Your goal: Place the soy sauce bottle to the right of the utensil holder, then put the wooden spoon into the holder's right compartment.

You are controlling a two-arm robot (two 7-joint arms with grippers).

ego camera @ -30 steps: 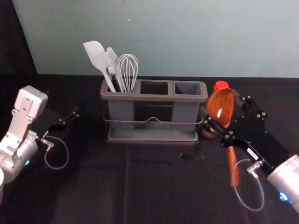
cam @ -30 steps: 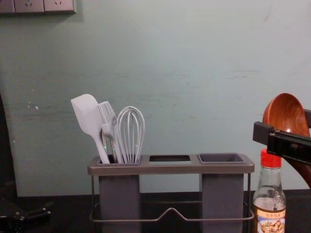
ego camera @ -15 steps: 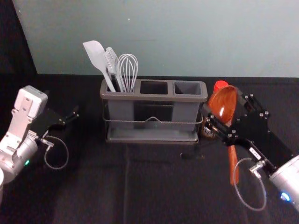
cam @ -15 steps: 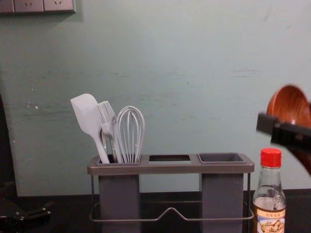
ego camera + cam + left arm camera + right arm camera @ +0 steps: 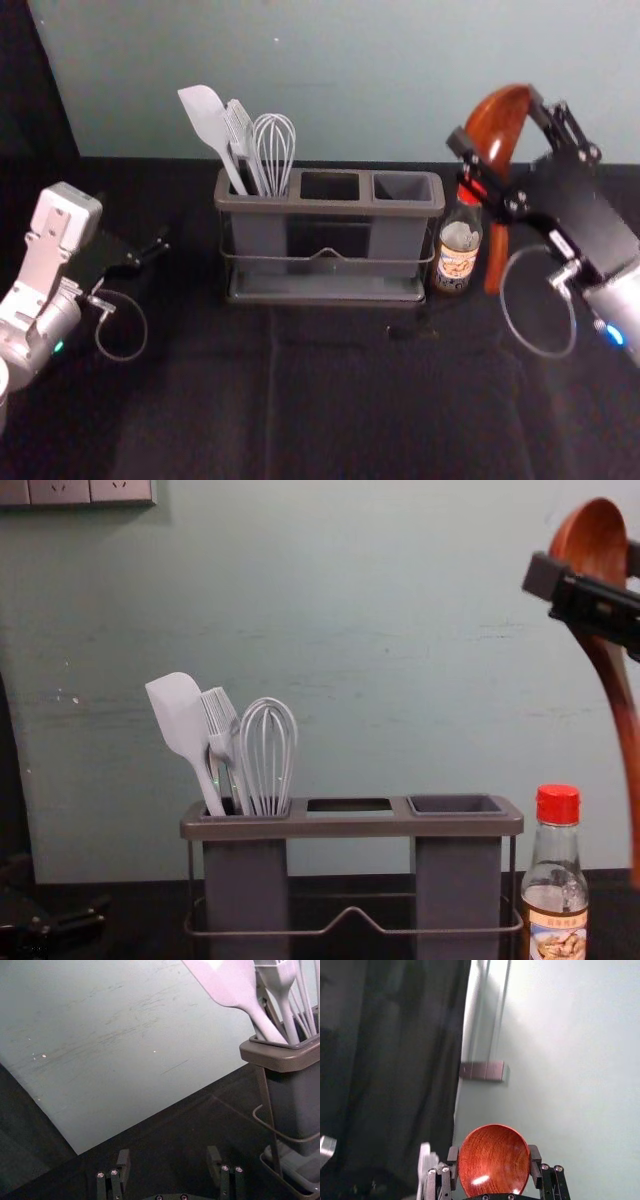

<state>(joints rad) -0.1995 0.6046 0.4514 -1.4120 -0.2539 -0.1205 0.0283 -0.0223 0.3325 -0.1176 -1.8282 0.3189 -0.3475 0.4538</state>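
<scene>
My right gripper [image 5: 500,128], in the head view, is shut on the wooden spoon [image 5: 493,118] around its bowl, with the handle hanging down. The right wrist view has the bowl [image 5: 494,1160] between the fingertips of my right gripper [image 5: 493,1162]. Below the held spoon, the soy sauce bottle [image 5: 459,245] stands upright just right of the utensil holder [image 5: 330,208]. In the chest view the spoon [image 5: 612,670] hangs higher than the holder's right compartment [image 5: 457,806] and to its right. My left gripper [image 5: 155,250] is parked at the left; its wrist view has this gripper [image 5: 169,1162] open.
A white spatula [image 5: 207,120], a brush [image 5: 240,135] and a whisk [image 5: 274,150] stand in the holder's left compartment. The pale wall [image 5: 350,80] rises behind the black-covered table [image 5: 330,400].
My right gripper has lifted the spoon well up, and the handle has risen off the table area to hang beside the bottle. The bottle, the holder and the left arm have stayed put.
</scene>
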